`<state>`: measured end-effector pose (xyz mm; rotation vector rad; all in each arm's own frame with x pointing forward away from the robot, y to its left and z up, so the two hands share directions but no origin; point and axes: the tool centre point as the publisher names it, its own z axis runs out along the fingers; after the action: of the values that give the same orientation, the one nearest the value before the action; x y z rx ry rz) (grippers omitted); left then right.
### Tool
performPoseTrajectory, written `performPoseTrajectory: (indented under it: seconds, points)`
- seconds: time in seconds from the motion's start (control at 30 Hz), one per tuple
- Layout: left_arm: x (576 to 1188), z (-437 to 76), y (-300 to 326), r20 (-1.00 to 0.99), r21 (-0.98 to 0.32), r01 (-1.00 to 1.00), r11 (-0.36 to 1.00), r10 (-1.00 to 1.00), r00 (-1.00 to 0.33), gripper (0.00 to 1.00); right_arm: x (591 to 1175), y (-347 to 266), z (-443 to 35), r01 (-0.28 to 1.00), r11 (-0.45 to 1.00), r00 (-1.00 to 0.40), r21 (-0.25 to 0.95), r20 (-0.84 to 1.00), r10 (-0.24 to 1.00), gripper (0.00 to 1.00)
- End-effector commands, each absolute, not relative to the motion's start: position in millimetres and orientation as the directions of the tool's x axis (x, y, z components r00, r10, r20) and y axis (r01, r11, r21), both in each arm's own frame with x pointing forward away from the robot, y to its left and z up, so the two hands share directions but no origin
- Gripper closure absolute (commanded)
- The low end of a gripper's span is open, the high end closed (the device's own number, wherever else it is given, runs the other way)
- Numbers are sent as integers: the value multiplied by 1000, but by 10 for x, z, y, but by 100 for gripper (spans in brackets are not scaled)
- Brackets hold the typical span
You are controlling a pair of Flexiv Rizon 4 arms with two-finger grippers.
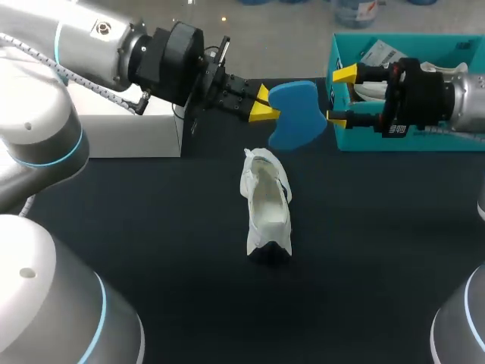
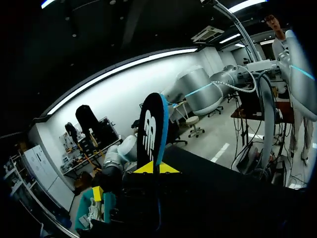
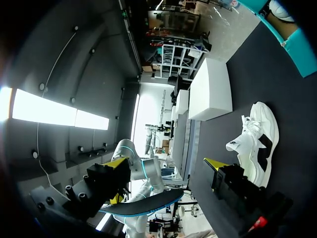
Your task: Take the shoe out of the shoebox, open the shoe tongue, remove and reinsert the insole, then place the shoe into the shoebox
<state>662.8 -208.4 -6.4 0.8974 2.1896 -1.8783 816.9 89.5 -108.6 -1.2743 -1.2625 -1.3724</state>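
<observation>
Insole (image 1: 294,112) clamped at one end by your left gripper (image 1: 263,106); right gripper (image 1: 341,95) spread wide, just beside free end. Shoe (image 1: 267,199) lies below both, opening up. Steady free end, then feed toe-first into shoe.

The insole (image 2: 150,131) carries a large white New Balance logo mark.

Robotics laboratory, test station. Grounds: two large silver-grey jointed robot arms with glowing blue joint rings, the left arm (image 1: 45,114) and the right arm (image 1: 466,102), flank a flat black-covered work table (image 1: 151,227). A braided grey cable (image 1: 91,87) runs along the left arm. A plain white rectangular block (image 1: 144,129) stands far left.
</observation>
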Motion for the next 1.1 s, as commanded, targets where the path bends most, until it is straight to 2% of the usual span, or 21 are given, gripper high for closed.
performPoseTrajectory:
  seconds: [0.03,0.27,0.3,0.43,0.7,1.1]
  points:
    - [6641,-28,-2093,-716,-630,777,9,383,-584,100,8169,912,-1087,985,-126,-113,119,992,48,0]
    - [6641,-28,-2093,-716,-630,777,9,383,-584,100,8169,912,-1087,985,-126,-113,119,992,48,0]
    - [6705,-102,-2099,-776,-545,838,9,373,-509,100,8169,912,-1087,985,-126,-113,119,992,48,0]
    - [6882,-288,-2086,-887,-358,934,7,310,-342,100,8169,912,-1087,985,-126,-113,119,992,48,0]
    - [7106,-551,-2029,-964,-97,995,12,246,-97,100,8169,912,-1087,985,-126,-113,119,992,48,0]
    - [7276,-766,-2127,-952,9,999,39,305,-4,100,8262,955,-1043,984,-136,-106,116,991,81,0]
